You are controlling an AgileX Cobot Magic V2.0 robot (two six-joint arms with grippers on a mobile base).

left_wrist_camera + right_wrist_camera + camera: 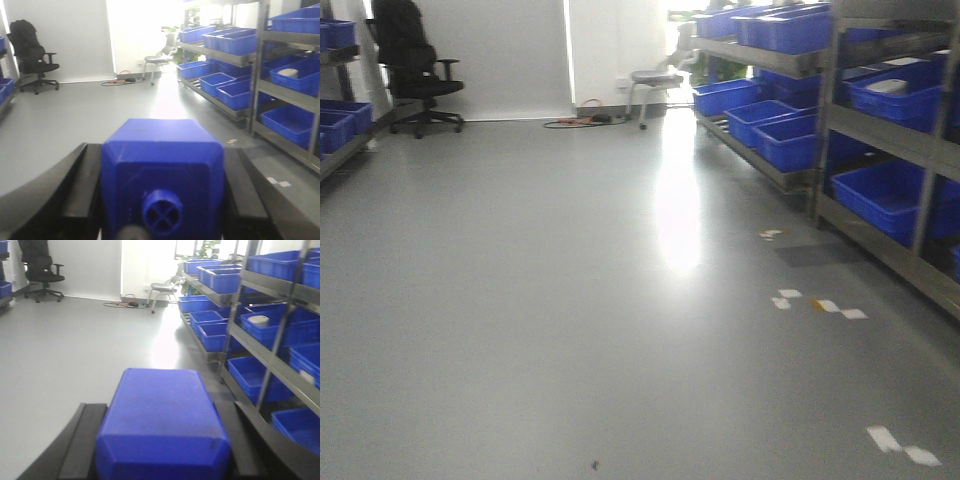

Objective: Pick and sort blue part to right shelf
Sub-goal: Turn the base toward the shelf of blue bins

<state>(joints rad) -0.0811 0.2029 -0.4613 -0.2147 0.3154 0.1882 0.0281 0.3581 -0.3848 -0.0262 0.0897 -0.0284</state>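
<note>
The blue part (162, 170) is clamped by the left gripper (162, 150), a blue block (160, 430) likewise by the right gripper (160, 405), fingers closed on each, so both can be carried to the right shelf (825, 110)

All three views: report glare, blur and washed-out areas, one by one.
Exterior front view: a white glare streak on the floor, whole frame soft. Left wrist view: the window is blown out; the blue part in the left claw is slightly blurred. Right wrist view: the blue block in the right claw looks soft, and the shelf bins smear at the right edge.
</note>
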